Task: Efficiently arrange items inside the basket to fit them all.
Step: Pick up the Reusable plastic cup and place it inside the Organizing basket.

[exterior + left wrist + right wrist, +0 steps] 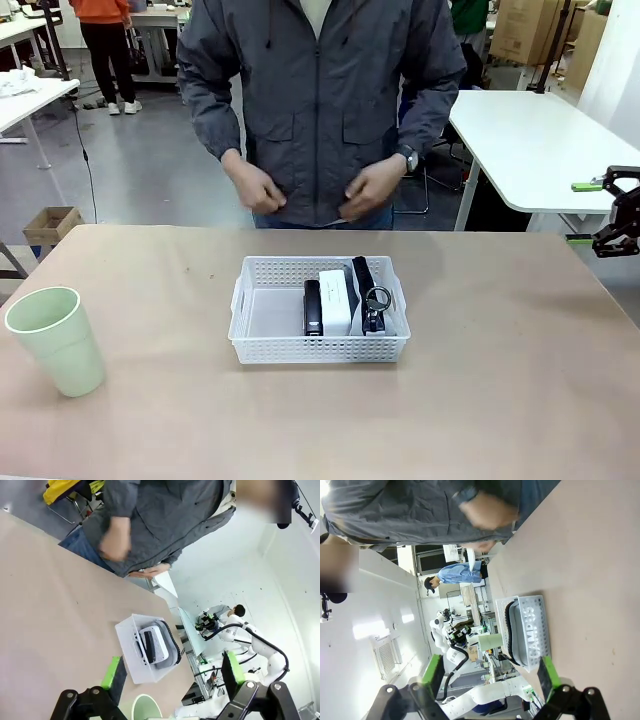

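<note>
The pale green cup [55, 338] stands upright on the counter [480, 390], well left of the white basket [320, 349]. The basket's right half holds the black stapler [313, 308], white block [335, 298] and grey zip pouch [364, 285] side by side. The left pincer [171, 670] and right pincer [582, 212] gape wide, holding nothing. Your best course is probably to take the cup with the left pincer and set it in the bare left half, clear of the stapler.

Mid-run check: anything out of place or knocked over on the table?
The pale green cup stands upright on the table at the robot's left, well apart from the basket. The black stapler, white block and grey pouch sit side by side in its right half. Nothing looks spilled or tipped.
</note>
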`<action>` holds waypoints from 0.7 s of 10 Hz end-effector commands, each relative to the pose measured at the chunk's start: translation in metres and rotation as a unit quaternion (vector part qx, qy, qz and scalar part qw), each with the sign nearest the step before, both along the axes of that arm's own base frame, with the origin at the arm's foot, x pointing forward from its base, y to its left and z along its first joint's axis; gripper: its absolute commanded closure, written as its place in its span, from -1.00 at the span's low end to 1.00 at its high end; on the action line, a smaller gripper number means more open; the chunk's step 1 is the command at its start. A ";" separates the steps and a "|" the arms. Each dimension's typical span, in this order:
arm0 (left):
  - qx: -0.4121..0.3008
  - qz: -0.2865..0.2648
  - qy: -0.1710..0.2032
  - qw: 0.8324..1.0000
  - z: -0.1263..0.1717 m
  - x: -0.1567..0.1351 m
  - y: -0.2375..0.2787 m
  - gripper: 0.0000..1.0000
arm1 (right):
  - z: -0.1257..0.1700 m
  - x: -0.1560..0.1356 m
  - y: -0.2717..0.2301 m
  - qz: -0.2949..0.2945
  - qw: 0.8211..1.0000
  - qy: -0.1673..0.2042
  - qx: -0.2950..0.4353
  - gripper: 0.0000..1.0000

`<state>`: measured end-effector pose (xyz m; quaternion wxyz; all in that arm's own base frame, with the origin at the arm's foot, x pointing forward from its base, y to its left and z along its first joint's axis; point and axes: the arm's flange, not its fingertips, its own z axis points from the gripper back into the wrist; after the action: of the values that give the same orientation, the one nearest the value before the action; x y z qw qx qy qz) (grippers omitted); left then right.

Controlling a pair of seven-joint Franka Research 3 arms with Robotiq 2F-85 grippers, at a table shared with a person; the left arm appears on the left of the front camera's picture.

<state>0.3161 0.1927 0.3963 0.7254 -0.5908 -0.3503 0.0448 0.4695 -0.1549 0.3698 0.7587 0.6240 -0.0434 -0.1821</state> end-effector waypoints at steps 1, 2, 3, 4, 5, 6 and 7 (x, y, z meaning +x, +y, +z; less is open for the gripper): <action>-0.002 -0.004 0.005 1.000 0.001 -0.003 -0.003 -1.00 | 0.002 -0.001 -0.002 0.008 1.000 -0.008 -0.003 -1.00; -0.002 -0.004 0.005 1.000 0.001 -0.003 -0.003 -1.00 | 0.002 -0.001 -0.002 0.008 1.000 -0.008 -0.003 -1.00; -0.002 -0.004 0.005 1.000 0.001 -0.003 -0.003 -1.00 | 0.002 -0.001 -0.002 0.008 1.000 -0.008 -0.003 -1.00; -0.002 -0.004 0.005 1.000 0.001 -0.003 -0.003 -1.00 | 0.002 -0.001 -0.002 0.008 1.000 -0.008 -0.003 -1.00; -0.002 -0.004 0.005 1.000 0.001 -0.003 -0.003 -1.00 | 0.002 -0.001 -0.002 0.008 1.000 -0.008 -0.003 -1.00; -0.002 -0.004 0.005 1.000 0.001 -0.003 -0.003 -1.00 | 0.002 -0.001 -0.002 0.008 1.000 -0.008 -0.003 -1.00; -0.002 -0.004 0.005 1.000 0.001 -0.003 -0.003 -1.00 | 0.002 -0.001 -0.002 0.008 1.000 -0.008 -0.003 -1.00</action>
<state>0.3166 0.1907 0.3955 0.7260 -0.5915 -0.3481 0.0439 0.4695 -0.1549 0.3698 0.7587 0.6240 -0.0434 -0.1821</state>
